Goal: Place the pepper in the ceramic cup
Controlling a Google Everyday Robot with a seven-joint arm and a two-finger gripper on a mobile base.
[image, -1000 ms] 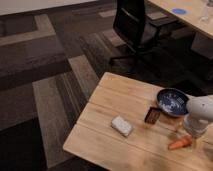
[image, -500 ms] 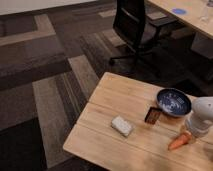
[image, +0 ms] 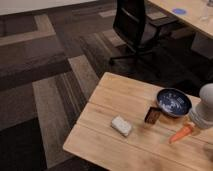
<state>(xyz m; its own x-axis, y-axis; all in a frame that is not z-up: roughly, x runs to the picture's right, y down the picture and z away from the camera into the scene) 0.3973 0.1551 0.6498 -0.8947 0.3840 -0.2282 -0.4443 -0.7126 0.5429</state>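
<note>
The pepper [image: 180,134] is a slim orange tapered piece at the right of the wooden table [image: 115,102], pointing down-left. The ceramic cup [image: 173,101] is a dark blue round bowl with pale speckles inside, just up-left of the pepper. My gripper [image: 194,126] hangs under the white rounded arm segment [image: 204,106] at the frame's right edge. It is at the pepper's upper right end and right of the cup. I cannot see whether it touches the pepper.
A small dark brown box [image: 152,115] stands just left of the cup. A whitish rectangular block [image: 121,125] lies nearer the table's front left. A black office chair [image: 135,25] stands behind the table on the carpet. Another desk [image: 190,12] is at the top right.
The pepper and the arm's end have shifted slightly up in the picture, towards the cup. The cup, box and block have not moved.
</note>
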